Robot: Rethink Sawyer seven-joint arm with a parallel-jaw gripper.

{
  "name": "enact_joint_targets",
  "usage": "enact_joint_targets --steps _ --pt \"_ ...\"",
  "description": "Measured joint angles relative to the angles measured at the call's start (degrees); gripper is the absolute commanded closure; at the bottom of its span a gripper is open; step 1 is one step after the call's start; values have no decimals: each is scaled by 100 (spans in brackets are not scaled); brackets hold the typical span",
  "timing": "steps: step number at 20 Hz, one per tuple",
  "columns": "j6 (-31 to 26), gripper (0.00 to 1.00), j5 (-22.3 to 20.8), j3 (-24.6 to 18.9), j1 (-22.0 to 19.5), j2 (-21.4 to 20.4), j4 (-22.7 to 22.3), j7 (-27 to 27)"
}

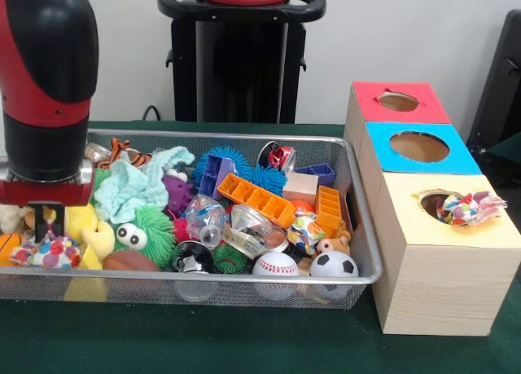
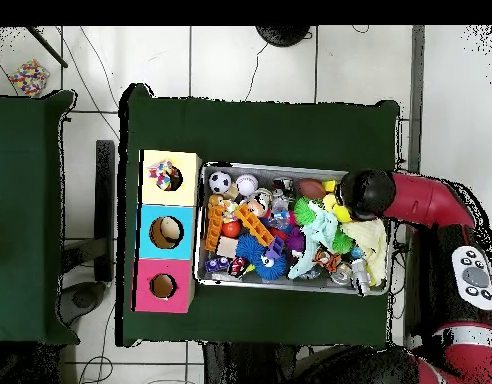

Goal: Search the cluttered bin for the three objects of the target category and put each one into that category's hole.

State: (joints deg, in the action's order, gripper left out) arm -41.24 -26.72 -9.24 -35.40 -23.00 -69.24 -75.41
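No legible text, label, brand, number or sign anywhere. Printed dots only, no lettering, on the paper wad [image 1: 462, 208] at the yellow box's hole [image 1: 440, 203]. Stitching only on the baseball [image 1: 275, 269] in the wire bin [image 1: 244, 288]. Box tops beside the bin plain.

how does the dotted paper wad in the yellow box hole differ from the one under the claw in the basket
The wad at the yellow box hole sits alone, spilling over the hole's rim; the wad in the basket lies low among toys, directly below the claw. The first is clear of the arm; the second is partly hidden by it. Both are crumpled white paper with coloured dots.
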Motion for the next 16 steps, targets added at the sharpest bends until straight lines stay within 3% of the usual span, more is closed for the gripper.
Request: enact_joint_targets --steps 16 --pt "-116 100 683 -1275 -875 -593 -1033 0"
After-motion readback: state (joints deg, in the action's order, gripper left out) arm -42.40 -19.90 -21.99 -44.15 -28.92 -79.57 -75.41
